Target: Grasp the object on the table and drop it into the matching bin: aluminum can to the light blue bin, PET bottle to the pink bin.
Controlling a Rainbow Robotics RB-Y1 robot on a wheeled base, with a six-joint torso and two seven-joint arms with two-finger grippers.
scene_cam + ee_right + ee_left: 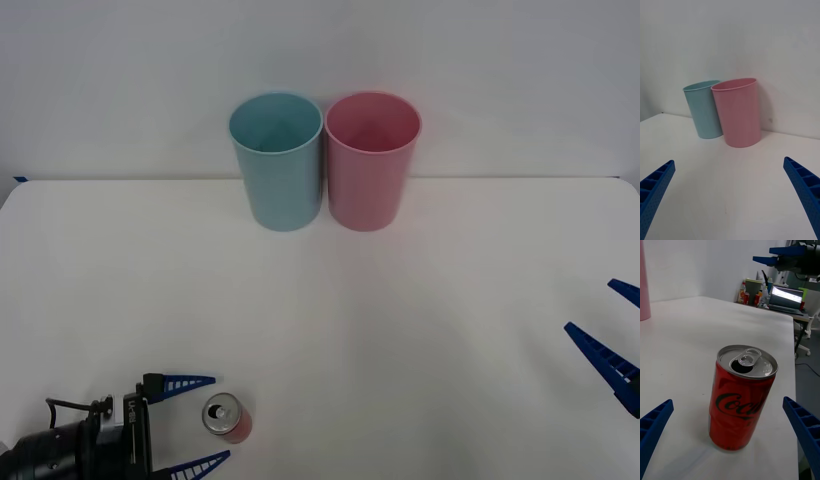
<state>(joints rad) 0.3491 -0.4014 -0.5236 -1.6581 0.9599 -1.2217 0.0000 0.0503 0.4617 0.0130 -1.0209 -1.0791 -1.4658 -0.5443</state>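
White table (420,330) fills the front view, with the light blue bin (277,160) and the pink bin (371,160) touching side by side at its far edge, mouths up to receive a drop. Near the left front corner the aluminum can (226,418) stands upright, just beyond the spread tips of the left gripper (192,424), lined up for a sideways grasp. At the right edge waits the right gripper (610,335), parted and empty.

From the right wrist, its fingers (655,187) stand wide apart, facing both bins.

From the left wrist, the can sits centred between open fingers (653,427), untouched; my guess is closing comes next.
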